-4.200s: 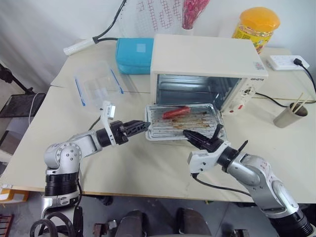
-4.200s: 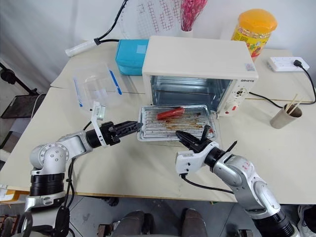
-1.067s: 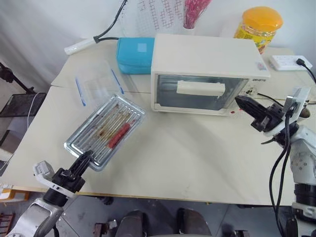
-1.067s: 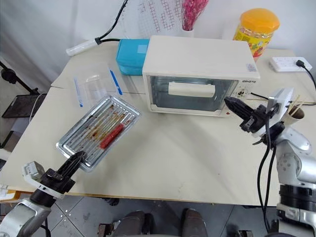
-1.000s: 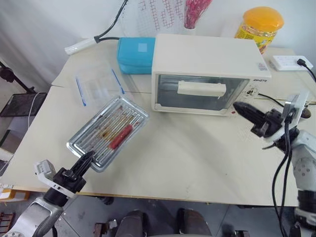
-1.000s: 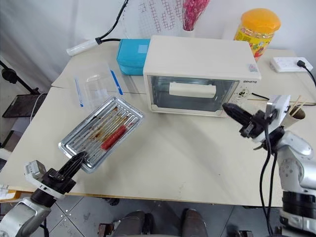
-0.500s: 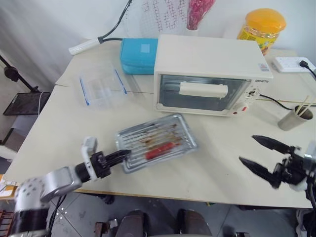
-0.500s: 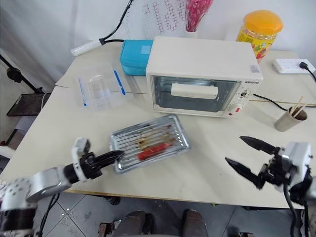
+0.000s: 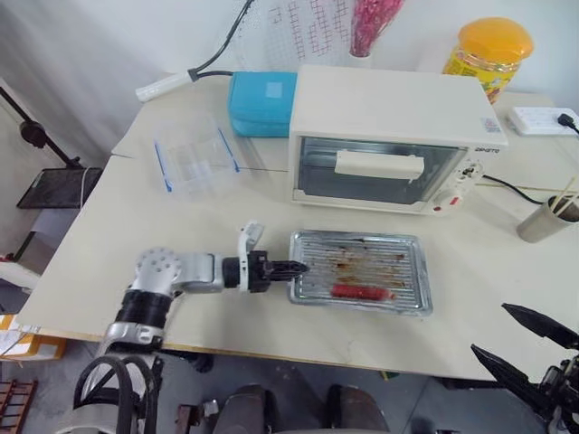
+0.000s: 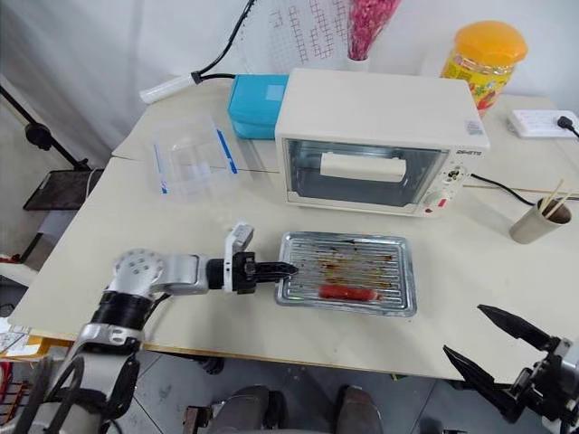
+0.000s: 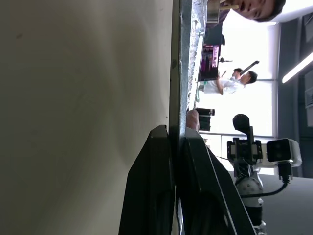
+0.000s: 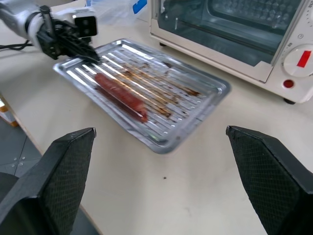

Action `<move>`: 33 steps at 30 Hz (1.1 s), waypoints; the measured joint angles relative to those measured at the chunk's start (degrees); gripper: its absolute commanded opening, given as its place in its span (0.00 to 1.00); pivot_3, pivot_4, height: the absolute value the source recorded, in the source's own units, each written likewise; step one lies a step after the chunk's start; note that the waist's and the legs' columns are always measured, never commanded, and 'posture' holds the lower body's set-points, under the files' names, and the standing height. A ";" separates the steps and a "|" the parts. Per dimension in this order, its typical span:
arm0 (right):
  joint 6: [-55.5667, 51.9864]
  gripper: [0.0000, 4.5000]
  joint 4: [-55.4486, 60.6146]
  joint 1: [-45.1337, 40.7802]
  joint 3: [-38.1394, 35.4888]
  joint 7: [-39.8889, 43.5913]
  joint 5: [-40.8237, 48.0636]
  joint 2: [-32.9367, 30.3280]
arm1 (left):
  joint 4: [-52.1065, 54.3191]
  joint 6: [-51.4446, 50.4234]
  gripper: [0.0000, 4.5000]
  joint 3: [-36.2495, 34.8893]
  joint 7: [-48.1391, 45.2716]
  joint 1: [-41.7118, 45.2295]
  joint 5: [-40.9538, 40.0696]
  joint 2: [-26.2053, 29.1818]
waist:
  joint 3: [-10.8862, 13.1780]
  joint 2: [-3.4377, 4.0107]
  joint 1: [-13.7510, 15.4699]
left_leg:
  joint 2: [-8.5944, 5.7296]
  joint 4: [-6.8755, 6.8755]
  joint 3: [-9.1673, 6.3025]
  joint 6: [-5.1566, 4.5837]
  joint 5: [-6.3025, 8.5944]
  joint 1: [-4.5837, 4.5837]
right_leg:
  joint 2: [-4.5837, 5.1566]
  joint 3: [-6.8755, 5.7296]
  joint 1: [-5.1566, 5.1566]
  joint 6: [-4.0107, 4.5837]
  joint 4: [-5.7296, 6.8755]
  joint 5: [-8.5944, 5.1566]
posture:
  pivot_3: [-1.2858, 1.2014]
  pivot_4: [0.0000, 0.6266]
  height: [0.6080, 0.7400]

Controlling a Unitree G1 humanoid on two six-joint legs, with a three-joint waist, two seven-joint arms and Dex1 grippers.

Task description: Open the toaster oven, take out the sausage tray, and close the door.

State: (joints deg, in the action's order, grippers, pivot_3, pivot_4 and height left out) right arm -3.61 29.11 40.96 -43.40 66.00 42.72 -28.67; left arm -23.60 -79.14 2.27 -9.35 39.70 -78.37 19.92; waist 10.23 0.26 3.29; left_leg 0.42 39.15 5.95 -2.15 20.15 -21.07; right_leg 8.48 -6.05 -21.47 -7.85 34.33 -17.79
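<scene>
on table (image 9: 226, 325), left claw (image 9: 294, 268) pinches sausage tray (image 9: 380, 262) rim; right claw (image 12: 161, 161) spread.

The toaster oven (image 9: 395, 132) carries a short dark brand word at the upper right corner of its front, above the knobs, but the letters are too small to make out. A small label with tiny print sits at the right front of its top, and it cannot be read either. The yellow jar (image 9: 489, 54) behind the oven has a printed label in red and dark colours on which no word is legible.
</scene>
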 measured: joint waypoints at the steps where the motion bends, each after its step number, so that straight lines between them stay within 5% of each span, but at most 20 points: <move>1: 0.30 0.99 0.44 0.37 0.21 -0.04 -0.02 0.22 | -0.02 0.01 0.02 -0.06 -0.13 0.54 1.75 -0.76 | -0.02 0.03 0.05 | -0.03 0.00 -0.02 0.12 0.07 0.00 | 0.03 0.01 0.01 -0.02 -0.05 0.01 | 0.52 0.24 1.00; 5: 1.28 1.00 1.54 0.96 0.54 -0.84 -0.07 0.67 | 0.33 -1.57 0.17 -0.85 -0.86 1.79 7.33 -1.98 | -0.08 0.12 0.04 | -0.11 0.00 0.00 0.18 0.10 0.00 | 0.09 0.08 0.01 -0.12 -0.10 0.07 | 0.52 0.24 1.00; 13: 2.55 1.00 0.74 -0.72 3.39 -0.99 -1.40 0.45 | 3.92 -5.99 0.71 -5.51 -2.34 0.64 11.19 -1.92 | -0.03 0.03 -0.62 | 0.00 -0.06 -0.02 -0.07 -0.02 -0.09 | 0.00 0.02 -0.07 -0.12 0.04 0.07 | 0.52 0.24 1.00; 17: 3.67 1.00 -1.36 -3.48 5.74 -0.94 -2.79 0.14 | 12.62 -0.75 0.98 -4.71 -12.03 -4.93 14.49 5.93 | -0.02 0.02 -2.01 | 0.18 -0.08 0.08 -0.01 -0.01 0.02 | -0.13 0.02 -0.07 -0.04 0.08 0.02 | 0.52 0.24 1.00; 24: 4.82 1.00 -5.14 -8.48 7.20 2.57 -2.99 -4.27 | 20.53 40.53 0.99 -2.23 -44.47 -19.85 35.96 21.81 | -0.02 0.07 -3.19 | 0.34 -0.16 0.31 0.53 0.13 0.11 | -0.05 0.09 -0.24 0.18 -0.03 -0.09 | 0.52 0.24 1.00; 29: 3.97 1.00 -7.59 -12.26 8.08 6.14 -2.47 -9.28 | 18.08 69.74 0.99 -7.94 -54.14 -23.68 47.64 23.94 | -0.02 0.13 -2.35 | 0.37 -0.18 0.14 0.25 0.20 -0.08 | 0.29 0.14 -0.34 0.19 -0.21 -0.09 | 0.52 0.24 1.00; 33: 3.29 1.00 -9.42 -14.44 9.53 9.23 -2.35 -11.83 | 16.13 80.01 0.99 -9.11 -57.83 -27.03 51.99 24.26 | -0.02 0.12 -1.94 | 0.38 -0.17 0.19 -0.09 0.28 -0.16 | 0.05 -0.15 -0.31 0.16 -0.06 -0.07 | 0.52 0.24 1.00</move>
State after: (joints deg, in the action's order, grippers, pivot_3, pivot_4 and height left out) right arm -0.32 19.68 26.52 -33.87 75.23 40.37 -40.50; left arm -7.48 0.88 -6.83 -67.18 12.67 -26.38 44.18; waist 10.21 0.38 1.35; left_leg 0.80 38.98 6.14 -2.24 20.43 -21.22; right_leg 8.53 -6.20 -21.78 -7.69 34.27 -17.86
